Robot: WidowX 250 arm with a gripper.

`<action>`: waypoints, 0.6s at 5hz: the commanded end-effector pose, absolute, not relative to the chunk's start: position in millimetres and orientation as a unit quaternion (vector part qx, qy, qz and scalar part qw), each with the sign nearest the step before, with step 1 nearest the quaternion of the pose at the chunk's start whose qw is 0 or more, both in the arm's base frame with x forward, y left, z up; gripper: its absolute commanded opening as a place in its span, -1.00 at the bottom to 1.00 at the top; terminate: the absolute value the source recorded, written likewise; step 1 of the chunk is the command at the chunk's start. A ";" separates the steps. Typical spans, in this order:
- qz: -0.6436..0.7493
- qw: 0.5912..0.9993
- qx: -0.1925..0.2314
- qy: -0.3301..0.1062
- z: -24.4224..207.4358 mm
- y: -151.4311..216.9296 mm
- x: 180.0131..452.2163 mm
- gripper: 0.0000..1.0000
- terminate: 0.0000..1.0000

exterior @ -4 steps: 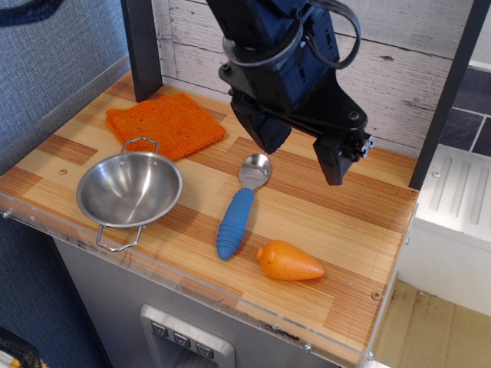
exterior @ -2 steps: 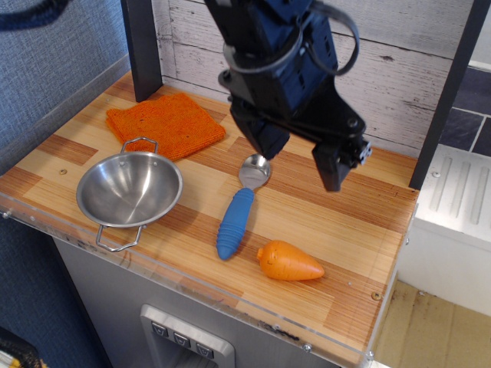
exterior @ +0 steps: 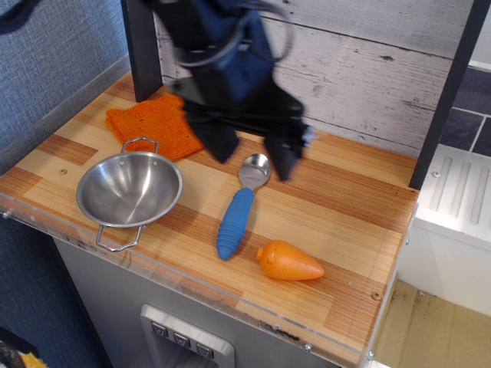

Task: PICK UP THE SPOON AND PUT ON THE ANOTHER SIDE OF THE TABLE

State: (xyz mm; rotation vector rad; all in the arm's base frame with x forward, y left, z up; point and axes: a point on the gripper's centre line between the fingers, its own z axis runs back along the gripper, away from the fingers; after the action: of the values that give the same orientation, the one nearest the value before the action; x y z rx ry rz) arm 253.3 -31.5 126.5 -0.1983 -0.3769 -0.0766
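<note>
Far left, near the front edge of the table (exterior: 337,230): a steel bowl (exterior: 129,188) with two wire handles, upright, nothing in it. Behind it, toward the back wall, a folded orange cloth (exterior: 157,123), its right part hidden behind the arm.

Middle: the spoon (exterior: 239,209), flat on the wood, shiny metal end pointing to the back wall, thick ribbed blue handle running down toward the front edge. Touched by nothing.

Above the spoon's metal end: the gripper (exterior: 254,156), blurred, dark, hanging over the boards. Fingers spread wide — one finger (exterior: 217,142) left of the metal end, the other right of it — and nothing held between them. The fingertips do not touch the wood.

Right of the blue handle's lower end, just beside it but not touching: an orange carrot (exterior: 288,261) lying on its side, tip pointing right.

Far right of the tabletop — bare planks up to the clear rim.
</note>
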 end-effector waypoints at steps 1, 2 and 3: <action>-0.030 0.983 -0.112 -0.143 90.8 -6.8 255.0 1.00 -1.00; -0.020 0.985 -0.100 -0.141 74.6 0.7 262.1 1.00 -1.00; -0.021 0.986 -0.082 -0.144 65.0 4.9 268.9 1.00 -1.00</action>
State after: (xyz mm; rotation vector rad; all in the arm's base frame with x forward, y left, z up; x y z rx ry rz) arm 266.7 4.9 55.2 -0.1594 -0.2591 -0.0294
